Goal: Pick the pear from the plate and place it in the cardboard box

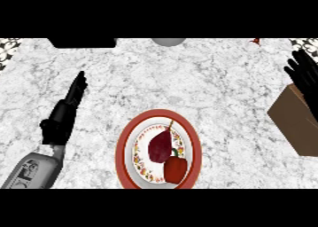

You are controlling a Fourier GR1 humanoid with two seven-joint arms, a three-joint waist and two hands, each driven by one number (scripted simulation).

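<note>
While apart from the pear [160, 145], left robot hand [64, 116] straight-fingered, right robot hand [309, 83] spread.

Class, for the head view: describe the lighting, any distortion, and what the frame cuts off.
Head view: even light on the counter, no clear shadow beside the plate; the round plate looks taller than wide; the right edge cuts the cardboard box.
</note>
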